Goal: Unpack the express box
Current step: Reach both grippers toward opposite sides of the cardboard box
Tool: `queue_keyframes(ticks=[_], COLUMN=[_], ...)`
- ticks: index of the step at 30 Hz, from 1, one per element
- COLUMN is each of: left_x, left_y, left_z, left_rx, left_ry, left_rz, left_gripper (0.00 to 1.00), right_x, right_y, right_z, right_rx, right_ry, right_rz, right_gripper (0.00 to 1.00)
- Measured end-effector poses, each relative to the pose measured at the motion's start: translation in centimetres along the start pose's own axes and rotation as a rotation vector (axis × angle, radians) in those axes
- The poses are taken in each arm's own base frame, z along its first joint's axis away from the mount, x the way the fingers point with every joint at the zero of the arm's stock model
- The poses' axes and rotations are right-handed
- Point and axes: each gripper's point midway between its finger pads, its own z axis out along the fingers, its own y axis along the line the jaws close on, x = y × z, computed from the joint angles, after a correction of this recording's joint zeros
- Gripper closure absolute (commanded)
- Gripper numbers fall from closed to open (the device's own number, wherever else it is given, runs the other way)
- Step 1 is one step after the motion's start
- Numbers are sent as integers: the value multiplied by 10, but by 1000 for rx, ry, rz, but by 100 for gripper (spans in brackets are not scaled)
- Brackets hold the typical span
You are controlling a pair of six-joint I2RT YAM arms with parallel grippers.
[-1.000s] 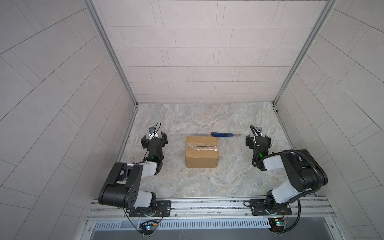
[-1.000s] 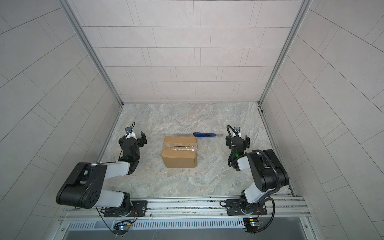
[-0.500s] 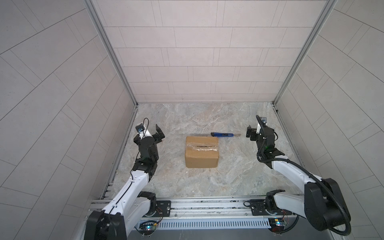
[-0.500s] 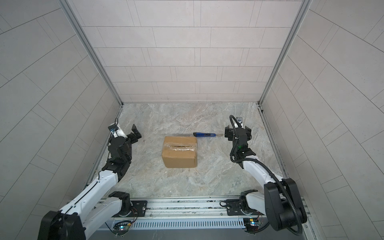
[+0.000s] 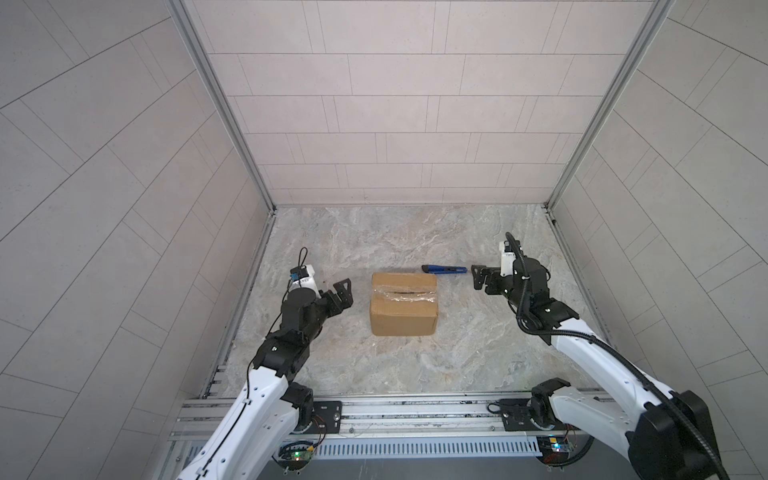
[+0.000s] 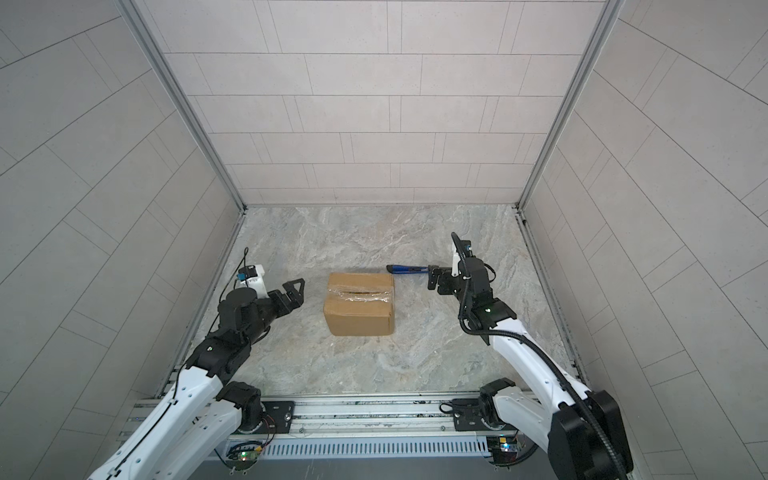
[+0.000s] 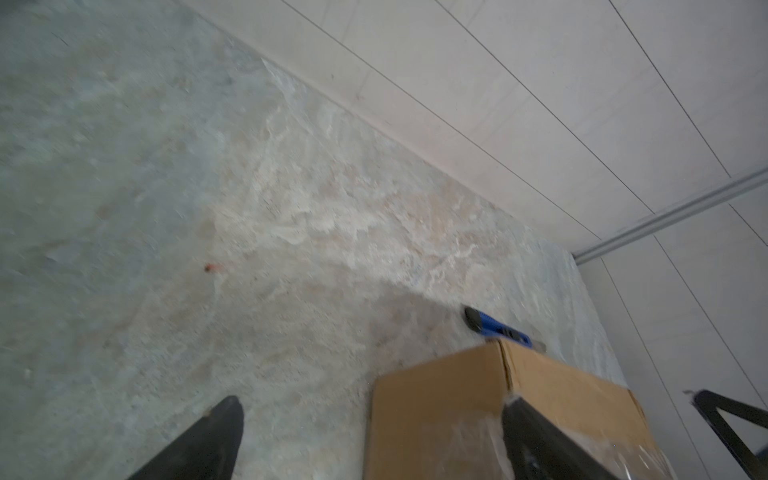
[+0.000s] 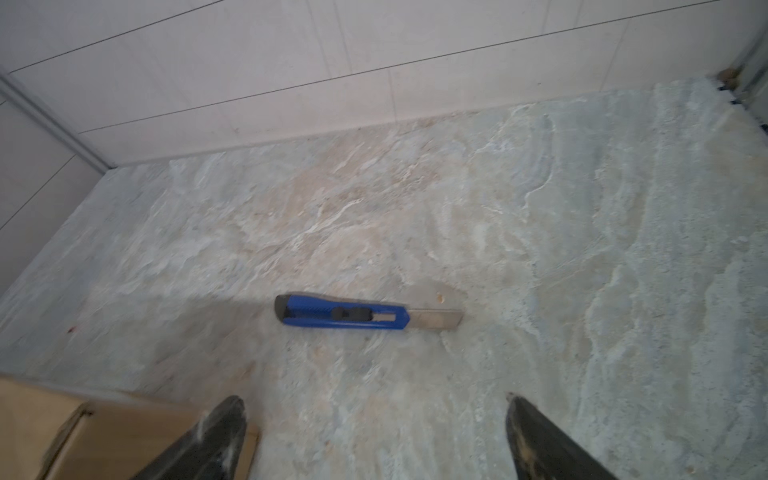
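PARCEL AWAITS OPENING: The express box sits taped shut at the centre of the marbled tabletop in both top views, flanked by two empty arms. The left gripper, jaws spread wide, hovers just left of the carton. The right gripper, equally agape, points at the blue utility knife lying by the box's upper-right corner. Unpacking looks barely begun: the next move likely calls for gripping the knife's handle, clear of the exposed blade, to slit the seam.
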Motion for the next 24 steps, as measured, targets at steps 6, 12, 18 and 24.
queue_keyframes(ticks=[6,12,18,24], left_x=[28,67,93,109], left_y=[-31,-36,-55,-76], left_z=[-26,-21,-25,-29], left_rx=[159,177,225,281], left_ry=[60,187,280,326], left_rz=[-58,-69,-60,-61], left_gripper=[0,0,0,0], right_x=[37,70,54,84], right_y=[5,-4,12,33], right_z=[-22,-4,26,35], right_rx=[-9,54,88,75], right_ry=[112,265,309,410], right_rz=[-28,-13,91,105], right_gripper=[1,3,7,8])
